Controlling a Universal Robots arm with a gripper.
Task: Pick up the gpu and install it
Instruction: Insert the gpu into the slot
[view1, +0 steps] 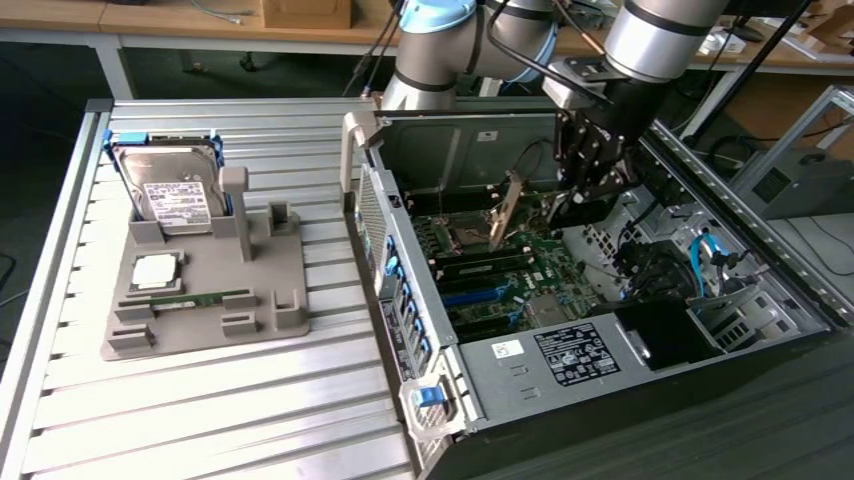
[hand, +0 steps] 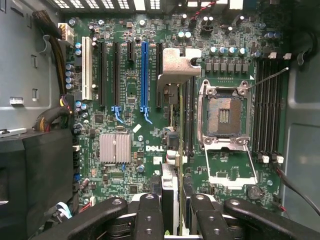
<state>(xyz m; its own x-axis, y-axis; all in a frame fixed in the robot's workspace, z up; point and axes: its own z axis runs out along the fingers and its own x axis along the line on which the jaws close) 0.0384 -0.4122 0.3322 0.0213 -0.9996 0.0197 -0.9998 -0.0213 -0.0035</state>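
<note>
Jaws clenched on the graphics card (hand: 170, 187): the gripper (hand: 172, 220) holds it edge-on just above the motherboard (hand: 125, 110), inside the computer case (view1: 461, 150). Best to line its edge up with the long blue slot (hand: 144, 75), then press evenly. The processor socket (hand: 223, 116) sits empty. Farther off, the grey tray (view1: 200, 320) carries a hard drive (view1: 174, 190) and a memory stick (view1: 187, 298).
</note>
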